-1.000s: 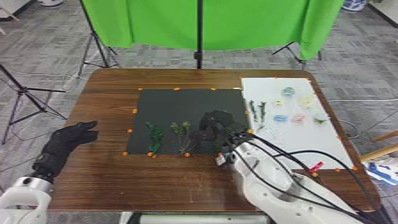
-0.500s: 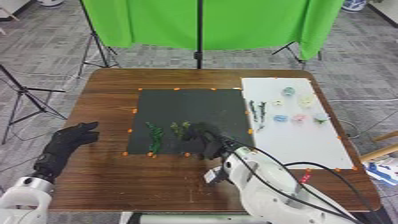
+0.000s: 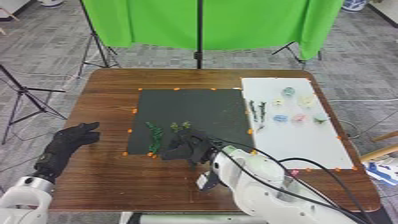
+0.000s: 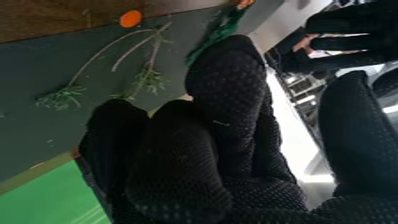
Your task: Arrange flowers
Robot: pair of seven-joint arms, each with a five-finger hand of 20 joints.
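In the head view, my right hand (image 3: 188, 146) is over the near edge of the black sheet (image 3: 191, 107), covering the lower part of a thin green sprig (image 3: 180, 126). A fuller green stem (image 3: 155, 138) lies left of it. The right wrist view has my right hand (image 4: 226, 105) with fingers curled and nothing held, beside the sprig (image 4: 147, 79) with its joined thin stems and the fuller green stem (image 4: 216, 37). My left hand (image 3: 69, 143) is held open above the table, left of the sheet; the right wrist view includes the left hand (image 4: 355, 42) farther off.
On the white board (image 3: 306, 145) at the right lie two dark stems (image 3: 262, 111) and several pale flower heads, among them a blue one (image 3: 281, 118), a pink one (image 3: 298, 118) and a yellow one (image 3: 306, 101). Orange markers edge both sheets. A green cloth (image 3: 213, 25) hangs behind the table.
My right hand has moved left and toward the near edge of the black sheet, from the sheet's right part to over the thin sprig's lower end. The left hand has stayed still.
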